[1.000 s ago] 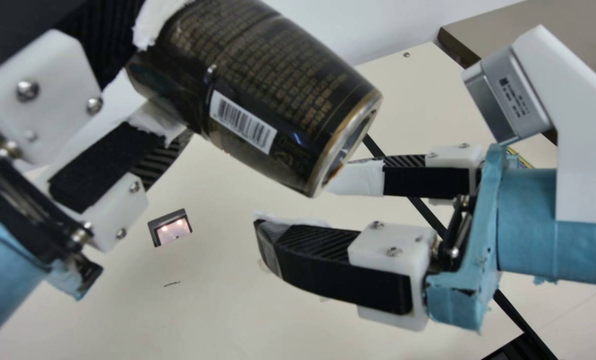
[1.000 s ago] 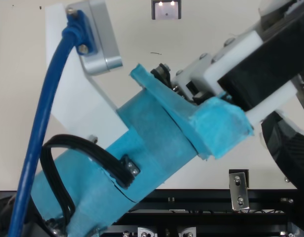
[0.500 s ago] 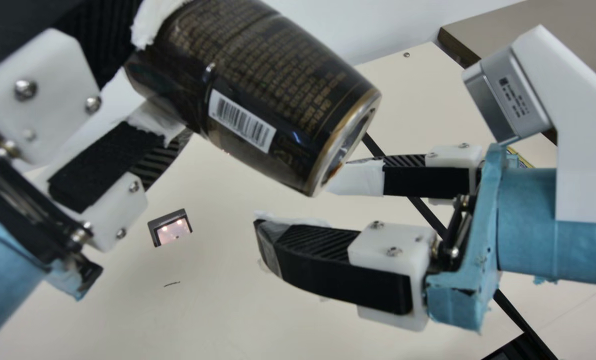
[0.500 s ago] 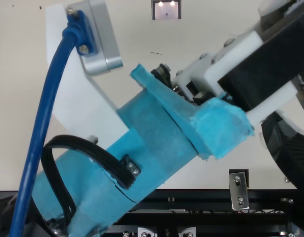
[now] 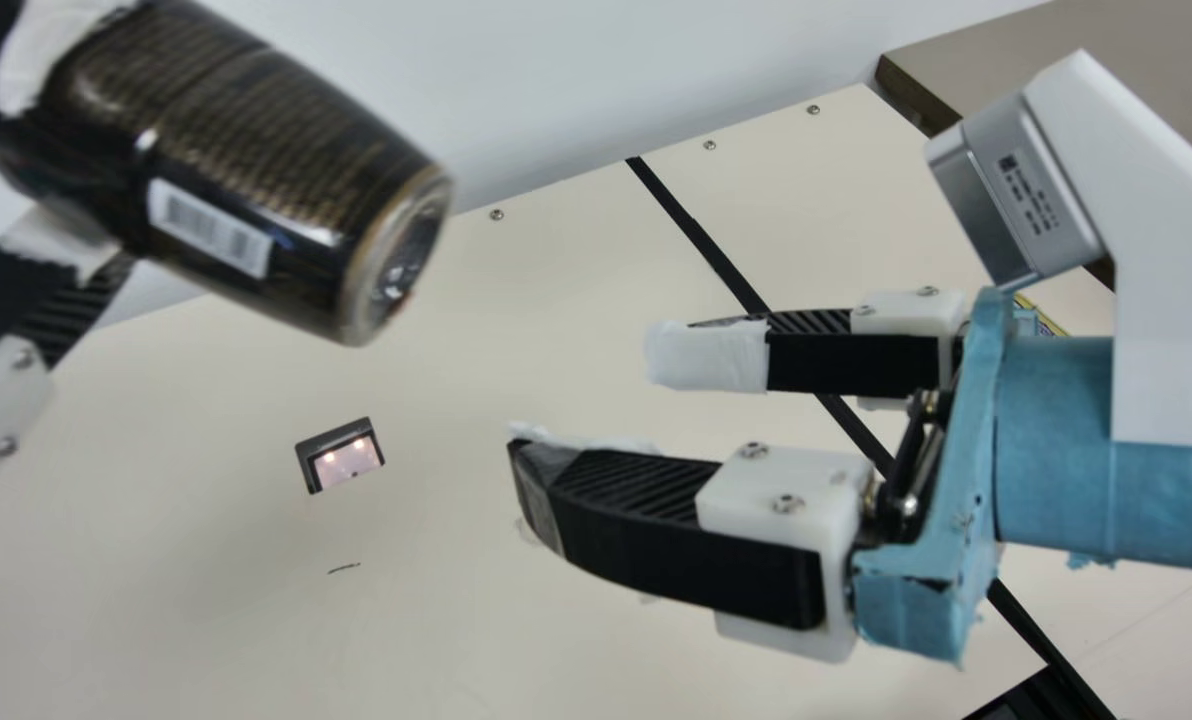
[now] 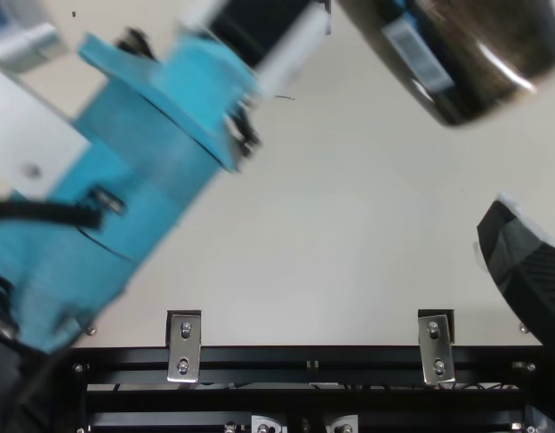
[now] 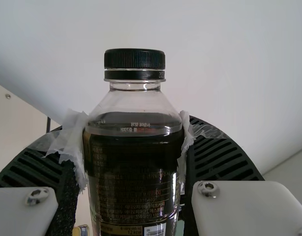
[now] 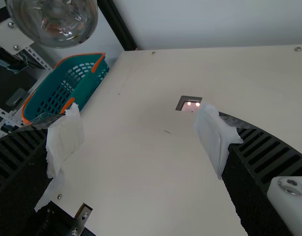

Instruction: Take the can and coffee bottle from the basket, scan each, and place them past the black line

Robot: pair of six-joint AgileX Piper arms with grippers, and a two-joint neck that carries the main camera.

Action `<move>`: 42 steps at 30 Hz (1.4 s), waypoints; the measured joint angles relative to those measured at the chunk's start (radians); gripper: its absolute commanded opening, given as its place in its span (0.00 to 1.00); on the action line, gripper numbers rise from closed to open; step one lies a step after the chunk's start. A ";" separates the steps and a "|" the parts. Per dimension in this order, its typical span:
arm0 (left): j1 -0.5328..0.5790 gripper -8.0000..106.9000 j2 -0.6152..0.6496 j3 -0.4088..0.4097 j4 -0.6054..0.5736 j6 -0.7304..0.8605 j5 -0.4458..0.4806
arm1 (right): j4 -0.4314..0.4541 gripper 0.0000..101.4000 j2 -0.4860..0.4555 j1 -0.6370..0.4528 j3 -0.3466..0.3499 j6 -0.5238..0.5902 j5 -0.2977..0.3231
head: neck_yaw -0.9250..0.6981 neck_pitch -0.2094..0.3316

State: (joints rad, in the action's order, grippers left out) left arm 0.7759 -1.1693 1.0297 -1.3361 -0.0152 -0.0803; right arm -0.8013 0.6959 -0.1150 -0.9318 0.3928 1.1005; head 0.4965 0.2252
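Coffee bottle [image 7: 133, 187]: is held between fingers of left gripper [image 7: 133, 130].
Right gripper [image 5: 586, 400]: is opened, nothing is held.
Scanner [image 5: 346, 460]: lower than left gripper.
Barcode [image 5: 209, 228]: should be turned slowly toward scanner.

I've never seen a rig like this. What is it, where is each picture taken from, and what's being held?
Two robot arms work over a table. The main view is from the neck between them, the top view from above, each wrist view from that arm's wrist. The left tool grips a dark coffee bottle; the right tool is open. On the table are a lit device, probably the scanner, and a black line; a basket stands near the edge.
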 measured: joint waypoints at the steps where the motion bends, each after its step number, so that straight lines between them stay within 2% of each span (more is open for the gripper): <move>1: -0.014 0.16 0.003 -0.005 -0.004 0.000 0.007 | 0.000 1.00 0.000 0.000 0.000 0.000 0.000 | 0.000 0.005; 11: -0.172 0.16 0.047 -0.083 -0.048 -0.049 0.090 | 0.000 1.00 0.000 0.000 0.000 0.000 0.000 | 0.005 0.000; 31: -0.176 0.16 0.047 -0.084 -0.048 -0.050 0.093 | 0.005 1.00 0.003 0.003 0.000 -0.020 -0.004 | 0.000 0.005; 36: -0.176 0.16 0.047 -0.084 -0.048 -0.050 0.093 | -0.034 1.00 0.015 0.006 0.011 -0.063 -0.063 | 0.000 0.005; 42: -0.176 0.16 0.047 -0.084 -0.048 -0.050 0.093 | -0.137 1.00 0.021 0.013 0.038 -0.167 -0.194 | 0.000 0.005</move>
State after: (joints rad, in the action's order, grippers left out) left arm 0.5997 -1.1228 0.9454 -1.3836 -0.0652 0.0124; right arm -0.9378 0.7173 -0.1020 -0.8941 0.2253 0.9063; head 0.4965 0.2303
